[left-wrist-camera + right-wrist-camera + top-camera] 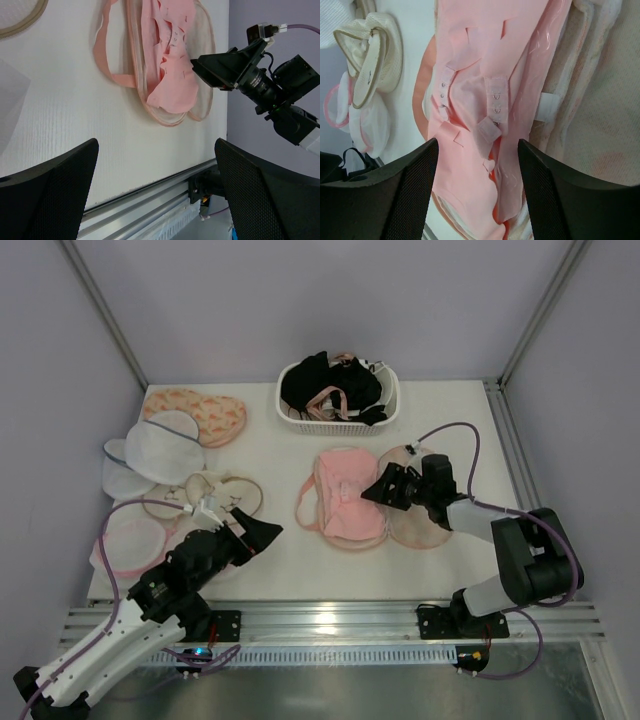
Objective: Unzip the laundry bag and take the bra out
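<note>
The peach laundry bag (418, 525) lies unzipped in the middle of the table, its two round halves spread flat. The light pink bra (345, 498) rests on the left half, hooks and folded band facing up (485, 100), the bag's handle looped onto the table (107, 65). My right gripper (384, 488) hovers just over the bra's right side, open, with pink fabric showing below the gap between its fingers (410, 185) but not pinched. The bag's pale lining (600, 100) is to its right. My left gripper (262, 532) is open and holds nothing, left of the bag near the front edge.
A second peach printed bag (195, 412) lies at the back left. White mesh bags (160, 450) and cream round bags (215, 495) crowd the left side. A white basket (300, 420) with black garments stands at the back. The metal rail (150, 192) marks the table's front edge.
</note>
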You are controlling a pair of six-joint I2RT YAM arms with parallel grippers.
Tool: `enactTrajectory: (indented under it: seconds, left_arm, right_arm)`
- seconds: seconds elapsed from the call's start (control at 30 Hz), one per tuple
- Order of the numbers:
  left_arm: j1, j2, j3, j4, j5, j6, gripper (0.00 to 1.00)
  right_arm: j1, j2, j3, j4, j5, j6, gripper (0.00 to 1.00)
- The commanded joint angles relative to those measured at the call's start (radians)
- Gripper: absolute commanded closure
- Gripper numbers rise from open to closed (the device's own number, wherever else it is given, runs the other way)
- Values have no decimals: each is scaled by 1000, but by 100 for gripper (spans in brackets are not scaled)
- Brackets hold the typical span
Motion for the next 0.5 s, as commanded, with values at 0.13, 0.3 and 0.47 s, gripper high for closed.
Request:
enactTrajectory:
  seconds: [0.13, 0.3, 0.47]
  left_arm:
    - [4, 15, 18, 22, -17, 15, 0]
    - [4, 2, 23, 4, -24, 15, 1]
    - [3, -30, 18, -19, -35, 14, 0]
  right_arm:
    - [-3, -27, 46, -3, -20, -32, 32]
    - [-3, 31, 66, -9, 1, -30, 33]
    - [-4, 68, 64, 4, 7, -38, 33]
